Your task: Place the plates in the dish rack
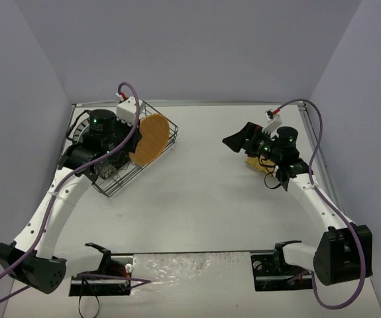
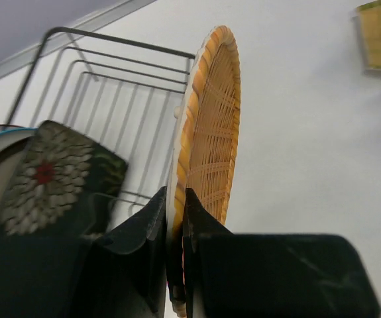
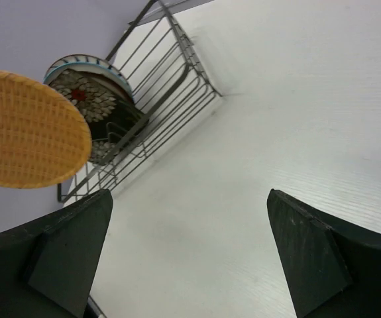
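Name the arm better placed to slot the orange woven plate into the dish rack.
Left. The left gripper is shut on the orange woven plate, holding it on edge at the dish rack. The right gripper is open and empty, well away from the rack.

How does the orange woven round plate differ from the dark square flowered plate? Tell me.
The orange woven round plate is plain; the dark square flowered plate bears a flower. The orange one is pinched in the left gripper's shut jaws; the dark one sits free inside the dark wire dish rack. Both stand on edge.
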Robot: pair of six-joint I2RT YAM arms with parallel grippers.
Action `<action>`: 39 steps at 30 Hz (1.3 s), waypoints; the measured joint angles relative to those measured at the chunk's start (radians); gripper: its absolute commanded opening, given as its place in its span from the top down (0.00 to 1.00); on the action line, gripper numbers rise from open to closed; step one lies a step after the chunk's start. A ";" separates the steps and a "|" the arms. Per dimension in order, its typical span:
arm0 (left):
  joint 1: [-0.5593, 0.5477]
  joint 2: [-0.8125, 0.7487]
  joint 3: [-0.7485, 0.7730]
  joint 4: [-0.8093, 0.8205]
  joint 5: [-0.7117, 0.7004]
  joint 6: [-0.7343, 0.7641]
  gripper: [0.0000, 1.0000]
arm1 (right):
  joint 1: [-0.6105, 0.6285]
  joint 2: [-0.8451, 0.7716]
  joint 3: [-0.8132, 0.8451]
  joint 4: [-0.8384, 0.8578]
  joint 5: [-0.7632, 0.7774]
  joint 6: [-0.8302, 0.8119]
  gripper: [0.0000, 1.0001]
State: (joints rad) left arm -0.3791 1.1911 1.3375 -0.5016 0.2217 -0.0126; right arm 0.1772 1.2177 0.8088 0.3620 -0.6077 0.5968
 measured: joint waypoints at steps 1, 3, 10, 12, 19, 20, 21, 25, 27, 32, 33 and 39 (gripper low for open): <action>0.010 0.000 0.012 -0.018 -0.025 0.051 1.00 | -0.025 -0.015 0.000 -0.027 0.007 -0.016 0.00; 0.048 0.018 0.048 -0.072 -0.055 0.147 1.00 | -0.049 -0.030 0.000 -0.077 0.012 -0.042 0.00; 0.162 0.156 0.181 -0.211 -0.143 0.437 1.00 | -0.068 -0.059 -0.023 -0.163 0.014 -0.076 0.00; 0.183 0.191 0.191 -0.233 -0.157 0.490 1.00 | -0.070 -0.069 -0.030 -0.174 0.014 -0.082 0.00; 0.225 0.249 0.170 -0.273 -0.145 0.592 1.00 | -0.073 -0.092 -0.032 -0.188 0.017 -0.095 0.00; 0.228 0.252 0.162 -0.272 -0.143 0.602 1.00 | -0.074 -0.095 -0.032 -0.188 0.017 -0.097 0.00; 0.231 0.255 0.153 -0.271 -0.142 0.612 1.00 | -0.075 -0.096 -0.033 -0.188 0.018 -0.098 0.00; 0.240 0.277 0.137 -0.269 -0.140 0.641 1.00 | -0.079 -0.098 -0.033 -0.189 0.018 -0.101 0.00; 0.242 0.292 0.137 -0.265 -0.139 0.651 1.00 | -0.079 -0.098 -0.033 -0.190 0.017 -0.101 0.00; 0.244 0.327 0.137 -0.257 -0.125 0.659 0.94 | -0.080 -0.099 -0.038 -0.192 0.017 -0.101 0.00; 0.244 0.331 0.134 -0.255 -0.121 0.660 0.89 | -0.080 -0.099 -0.040 -0.192 0.018 -0.101 0.00; 0.246 0.339 0.077 -0.213 -0.098 0.657 0.72 | -0.091 -0.107 -0.055 -0.204 0.032 -0.104 0.00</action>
State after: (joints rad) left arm -0.1335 1.5301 1.4141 -0.7144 0.1236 0.6444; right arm 0.0863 1.1104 0.7540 0.1578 -0.5753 0.4930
